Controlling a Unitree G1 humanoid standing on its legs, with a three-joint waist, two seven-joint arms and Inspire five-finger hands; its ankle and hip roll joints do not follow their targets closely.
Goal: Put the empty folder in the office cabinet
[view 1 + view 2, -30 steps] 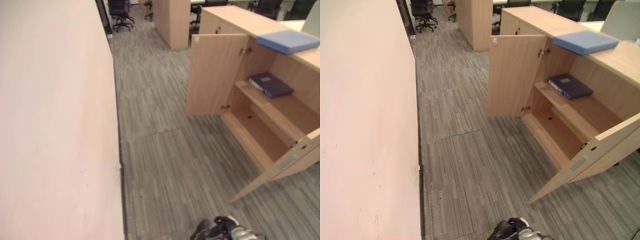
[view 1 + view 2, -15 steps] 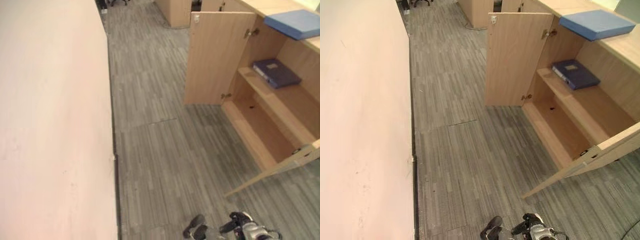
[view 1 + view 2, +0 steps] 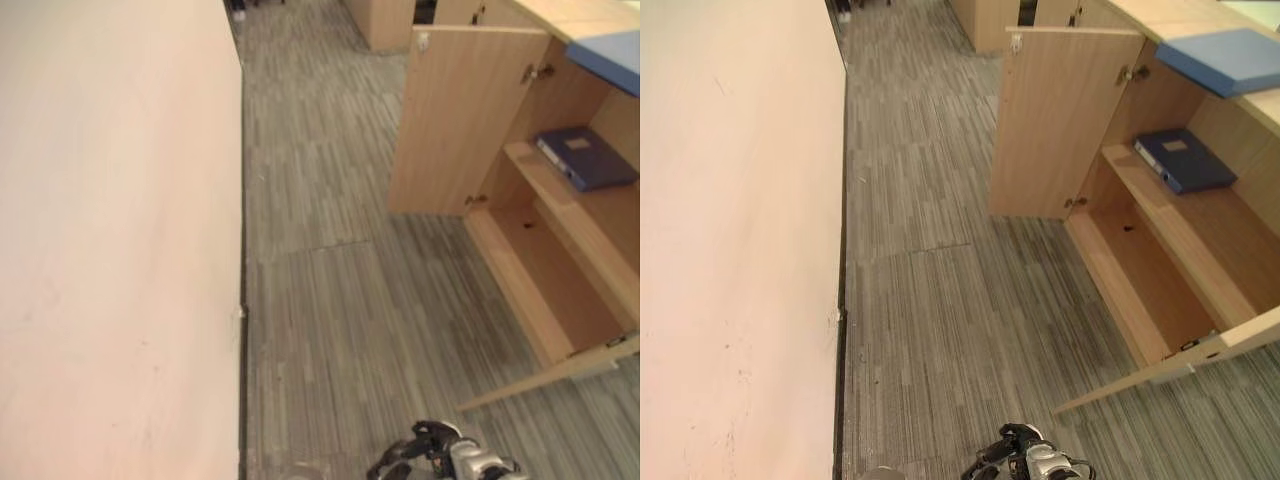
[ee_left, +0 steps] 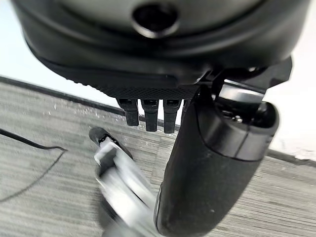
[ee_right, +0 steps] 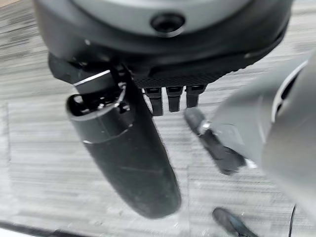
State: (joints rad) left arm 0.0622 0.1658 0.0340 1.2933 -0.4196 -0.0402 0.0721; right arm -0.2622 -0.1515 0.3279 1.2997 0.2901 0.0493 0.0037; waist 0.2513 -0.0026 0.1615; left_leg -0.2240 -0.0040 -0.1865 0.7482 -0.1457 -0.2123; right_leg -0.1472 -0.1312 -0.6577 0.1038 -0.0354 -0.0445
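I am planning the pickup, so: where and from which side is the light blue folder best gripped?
Probably at the folder's edge nearest the cabinet front, coming from the front. It lies flat on the top, so only its edges offer a pinch.

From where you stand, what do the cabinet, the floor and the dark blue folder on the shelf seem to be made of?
The cabinet looks like light wood-grain laminate board, matte, with small metal hinges on its open doors. The floor seems to be grey carpet tile: streaked texture and a visible seam between squares. The dark blue folder looks like a card or plastic-covered binder with a smooth cover and a pale label; which of the two I cannot tell.
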